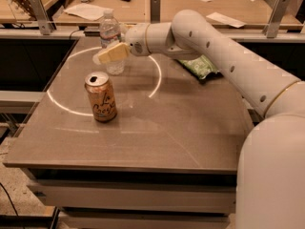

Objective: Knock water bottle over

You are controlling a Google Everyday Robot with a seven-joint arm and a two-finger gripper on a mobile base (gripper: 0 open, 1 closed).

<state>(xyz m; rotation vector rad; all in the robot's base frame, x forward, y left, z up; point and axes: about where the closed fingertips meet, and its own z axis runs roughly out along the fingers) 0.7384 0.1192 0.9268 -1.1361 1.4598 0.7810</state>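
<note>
The water bottle (110,32) stands upright near the back left of the brown table (157,128); it is clear plastic with a white cap and a white-and-red label. My gripper (107,55) reaches in from the right and sits right in front of the bottle's lower half, covering part of it. Its cream-coloured fingers (113,53) point left, at or against the bottle's body. The white arm (224,56) stretches across the back of the table.
An orange-tan drink can (100,97) stands upright in front of the bottle, left of centre. A green snack bag (202,67) lies at the back right, partly under the arm. A wooden bench with papers stands behind the table.
</note>
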